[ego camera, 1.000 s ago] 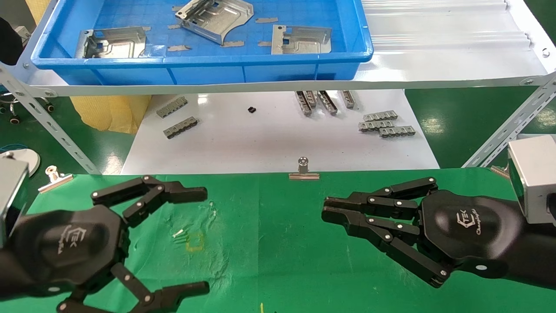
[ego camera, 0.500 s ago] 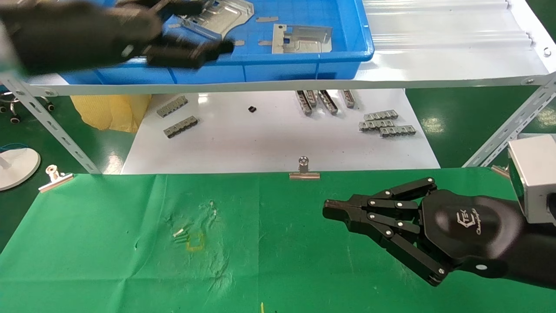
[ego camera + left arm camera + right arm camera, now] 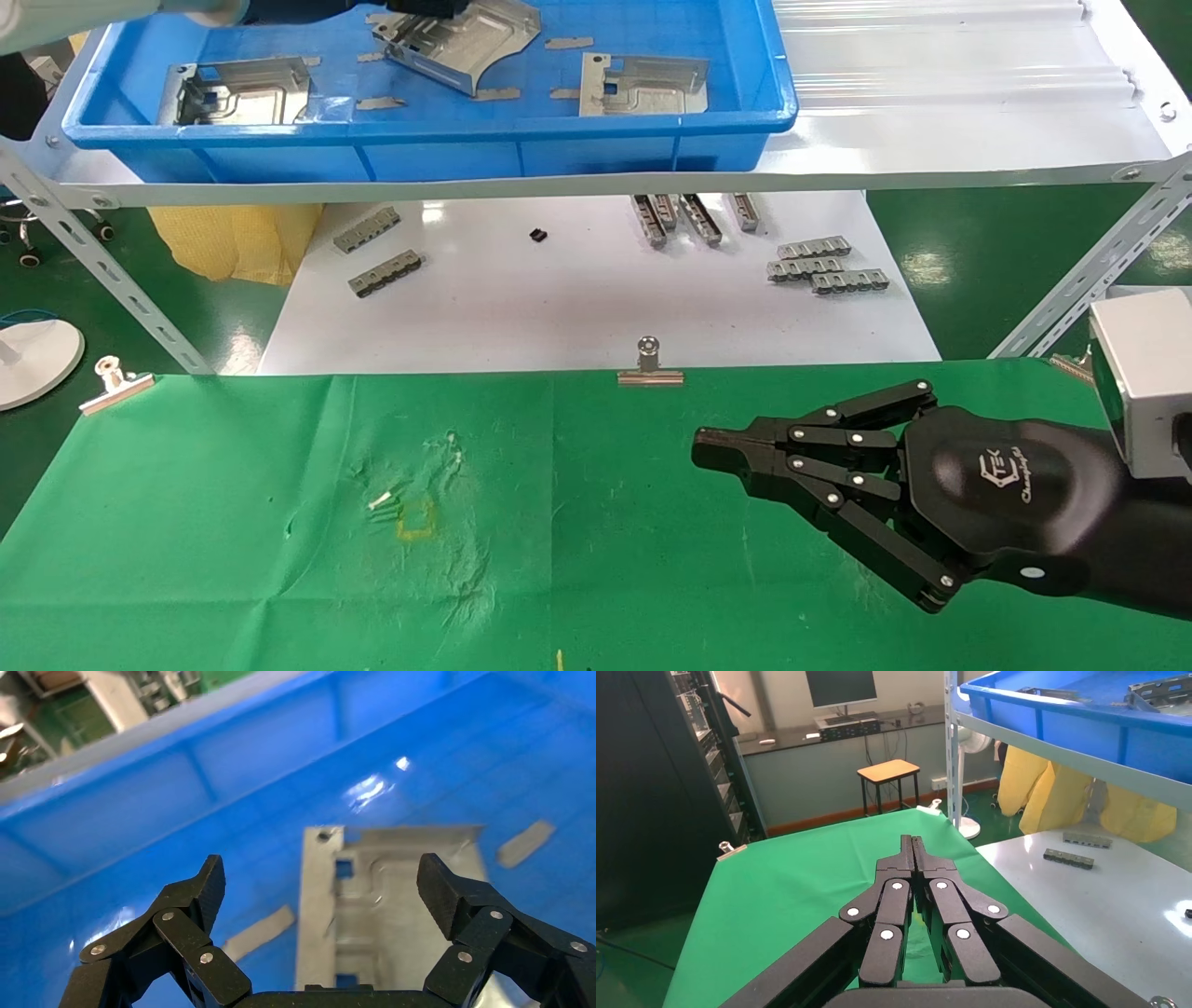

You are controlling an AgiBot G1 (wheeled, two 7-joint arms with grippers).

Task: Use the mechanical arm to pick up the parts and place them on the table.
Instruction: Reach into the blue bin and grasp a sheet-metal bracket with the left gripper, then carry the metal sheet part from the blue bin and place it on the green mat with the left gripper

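Observation:
Three silver plates lie in the blue bin (image 3: 447,154) on the shelf: a left one (image 3: 237,89), a middle one (image 3: 461,47) and a right one (image 3: 643,84). My left arm (image 3: 279,9) reaches over the bin at the top edge of the head view. My left gripper (image 3: 325,881) is open and empty, hovering just above a plate (image 3: 386,903), one finger over it and one beside it, not touching it. My right gripper (image 3: 698,452) is shut and empty, well above the green cloth table (image 3: 233,559); it also shows in the right wrist view (image 3: 912,839).
Thin grey slips (image 3: 260,931) lie loose on the bin floor. The white shelf (image 3: 931,112) carries the bin. Below it a white board (image 3: 559,308) holds several grey toothed strips (image 3: 824,266). Binder clips (image 3: 650,365) pin the cloth's far edge. A yellow square mark (image 3: 416,517) sits on the cloth.
My left arm has risen from the cloth at lower left and swung up over the blue bin, still open. My right gripper has closed from slightly open and stayed in place.

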